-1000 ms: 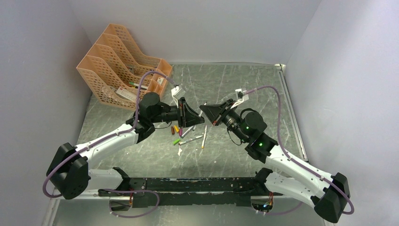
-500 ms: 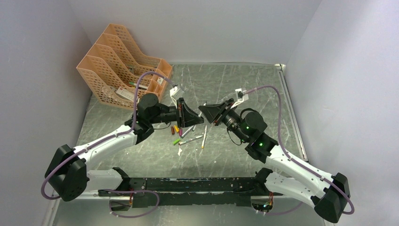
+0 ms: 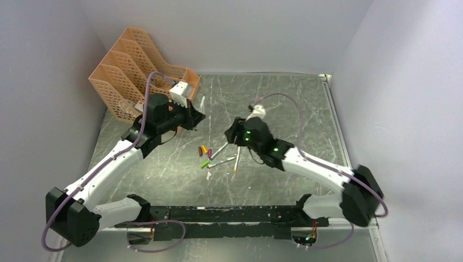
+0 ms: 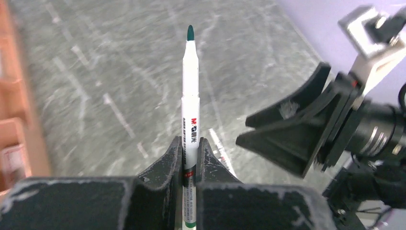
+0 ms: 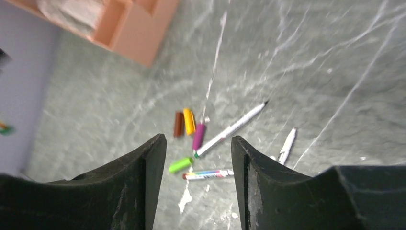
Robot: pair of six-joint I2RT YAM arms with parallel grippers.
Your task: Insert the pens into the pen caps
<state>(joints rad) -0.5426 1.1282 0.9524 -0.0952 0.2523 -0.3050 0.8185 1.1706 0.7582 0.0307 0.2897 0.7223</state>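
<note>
Clearly, left end effector (image 4: 190, 144) grips green-tipped pen (image 4: 190, 81) marked M&G.

pen (image 4: 190, 91) base hidden in left hand (image 4: 190, 142), rack (image 5: 129, 28) blurred

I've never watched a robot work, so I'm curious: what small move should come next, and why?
Probably the right gripper, open above the table, should drop onto the green cap: the left gripper holds an uncapped green-tipped pen.
</note>
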